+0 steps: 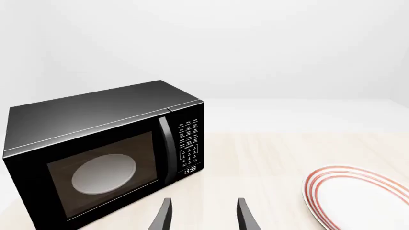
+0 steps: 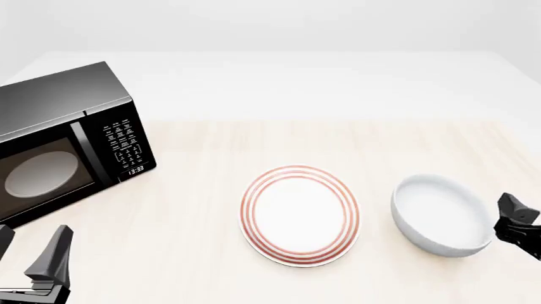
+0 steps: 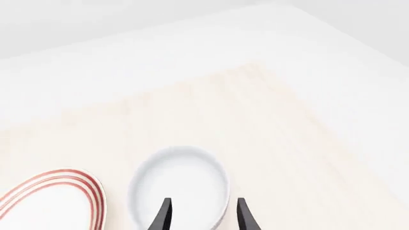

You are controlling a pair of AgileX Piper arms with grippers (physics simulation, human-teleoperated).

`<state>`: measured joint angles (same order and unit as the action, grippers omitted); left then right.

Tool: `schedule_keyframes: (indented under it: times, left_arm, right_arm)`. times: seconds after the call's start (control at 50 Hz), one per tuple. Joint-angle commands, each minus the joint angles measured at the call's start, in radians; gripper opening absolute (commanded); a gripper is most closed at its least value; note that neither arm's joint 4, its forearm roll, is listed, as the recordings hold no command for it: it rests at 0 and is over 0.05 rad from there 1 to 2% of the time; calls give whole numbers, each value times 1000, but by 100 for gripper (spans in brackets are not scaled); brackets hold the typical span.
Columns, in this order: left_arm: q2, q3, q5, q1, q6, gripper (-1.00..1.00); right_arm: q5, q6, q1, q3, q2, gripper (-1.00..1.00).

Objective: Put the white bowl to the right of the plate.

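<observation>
The white bowl (image 2: 441, 215) stands upright on the pale wooden table, just right of the red-ringed plate (image 2: 298, 215), with a small gap between them. My right gripper (image 2: 512, 223) is at the bowl's right side. In the right wrist view that gripper (image 3: 203, 216) is open, one fingertip over the bowl (image 3: 179, 184) and the other outside its rim. The plate (image 3: 54, 203) shows beside the bowl there. My left gripper (image 2: 27, 254) hovers open at the near left corner, holding nothing. The left wrist view shows it (image 1: 203, 216) between the microwave and the plate (image 1: 357, 196).
A black microwave (image 2: 63, 142) with its door shut stands at the far left; a pale turntable shows through its glass (image 1: 103, 173). Beyond the wooden top lies a white surface (image 2: 279, 82).
</observation>
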<state>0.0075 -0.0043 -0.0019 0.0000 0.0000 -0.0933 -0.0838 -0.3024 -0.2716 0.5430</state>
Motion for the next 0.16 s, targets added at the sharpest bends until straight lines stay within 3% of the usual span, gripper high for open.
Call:
schedule_keyframes:
  times: [0.02,0.08,0.1,0.16]
  left_arm:
    - [0,0,0,0,0,100]
    - [0,0,0,0,0,100]
    - [0,0,0,0,0,100]
    - [0,0,0,0,0,100]
  right_arm:
    - [-149,-1,33,89,-371,100]
    - [-188,-24,52,142,-488,100]
    - [-249,-16,53,137,-541,100]
    - [-183,-36,29,193,-543,100]
